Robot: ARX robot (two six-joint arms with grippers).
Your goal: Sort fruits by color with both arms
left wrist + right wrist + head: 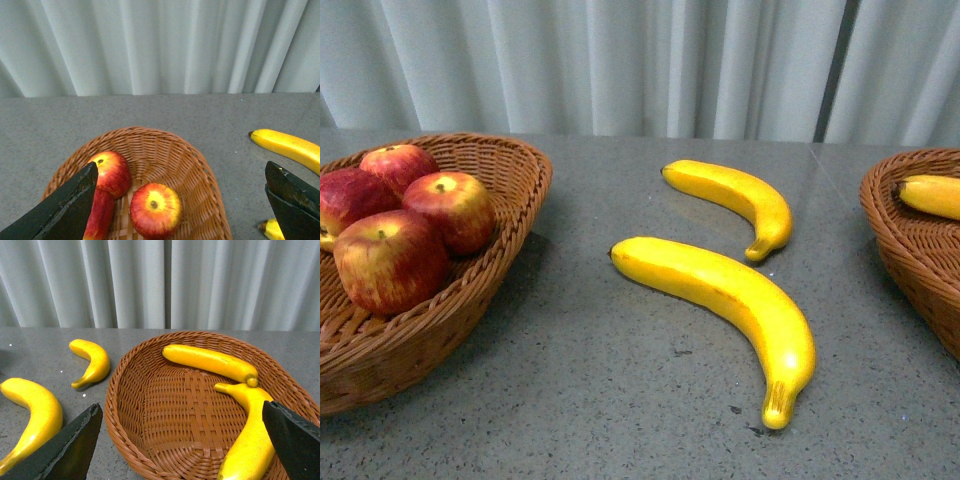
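Several red apples [390, 260] lie in the left wicker basket [515, 165]. Two yellow bananas rest on the grey table between the baskets, the nearer banana [730, 290] and the farther banana [740, 195]. The right basket [905, 240] holds a banana [930, 195]. In the left wrist view my left gripper [181, 170] hangs open above the apple basket [195, 165], over an apple [156, 210]. In the right wrist view my right gripper [181, 410] hangs open above the banana basket [150, 410], which holds two bananas [210, 362] [250, 440]. Neither arm shows in the front view.
A pale pleated curtain [640, 60] closes off the back of the table. Bare grey tabletop [580, 380] lies in front of and between the baskets. The two loose bananas [92, 360] [35, 412] lie beside the banana basket in the right wrist view.
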